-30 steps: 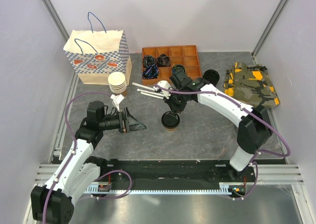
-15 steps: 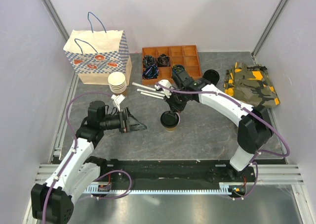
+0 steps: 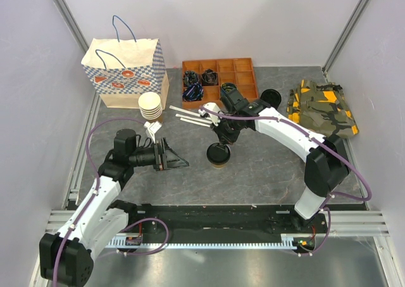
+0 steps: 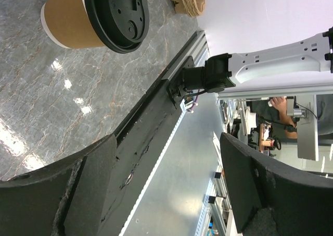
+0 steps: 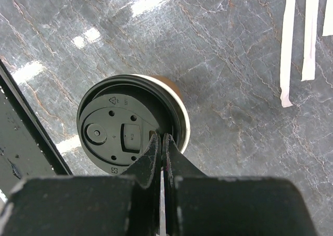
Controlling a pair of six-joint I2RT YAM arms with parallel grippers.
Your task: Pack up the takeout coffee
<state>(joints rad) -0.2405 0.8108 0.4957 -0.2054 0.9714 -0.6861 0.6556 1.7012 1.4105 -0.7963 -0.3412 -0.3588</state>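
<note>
Grey table (image 3: 266, 173) is occupied centrally by the lidded takeout coffee (image 3: 218, 155), contents hidden. Right gripper (image 5: 162, 140) is pinched together at its lid (image 5: 117, 137); left gripper (image 3: 176, 155) is spread wide

1. Tan kraft paper cup (image 4: 62, 25): matt, smooth paper wall.
2. Round black plastic lid (image 5: 112, 134): smooth, with a faint sheen.
3. Grey marbled tabletop (image 5: 234, 64): polished and glossy, mirroring the lights.
4. Orange-brown compartment tray (image 3: 243, 79): possibly wood, matt.
5. Camouflage-patterned cloth bundle (image 3: 319, 109): soft, matt fabric.

White-shelled arms (image 3: 285, 130), black joints (image 3: 124, 141), looping purple cables (image 3: 90, 149), matte black left pincer (image 3: 176, 155) and right pincer (image 5: 160, 138).
</note>
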